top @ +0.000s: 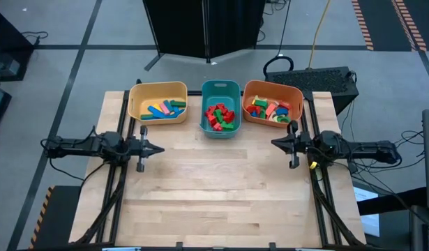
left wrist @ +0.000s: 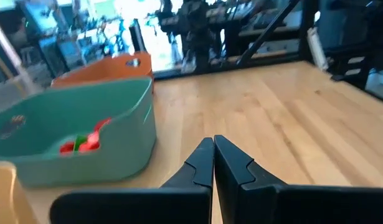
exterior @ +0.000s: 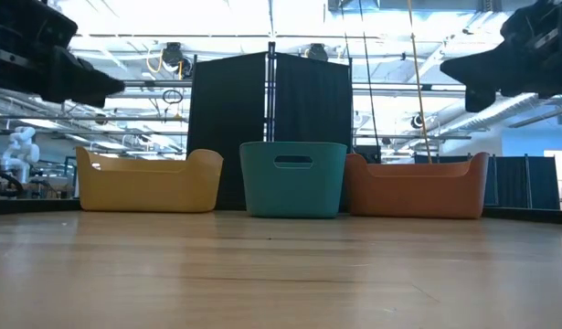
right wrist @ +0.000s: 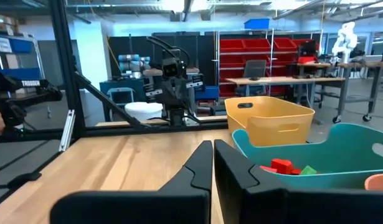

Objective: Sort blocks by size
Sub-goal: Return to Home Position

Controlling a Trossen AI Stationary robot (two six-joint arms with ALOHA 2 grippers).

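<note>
Left gripper [top: 160, 148] and right gripper [top: 273, 143] are seen at opposite counter [top: 214, 202] sides, fingers pressed together, nothing gripped. All blocks [top: 164, 109] are binned at the far edge:
- yellow bin [top: 134, 97]: long blue, pink and green bars
- teal bin [top: 221, 84]: red and green
- orange bin [top: 270, 84]: mixed pieces

Lettering [right wrist: 22, 83] on the far arm can't be read.

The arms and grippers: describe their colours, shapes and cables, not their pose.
Both arms are slim, dark, nearly black jointed links. The left gripper and right gripper each have a crosswise bar behind two fingers. Close up, the fingers are matte black angular wedges tapering to a point. Dark cables trail from each arm's outer end; a small yellow piece shows beside the right arm.
</note>
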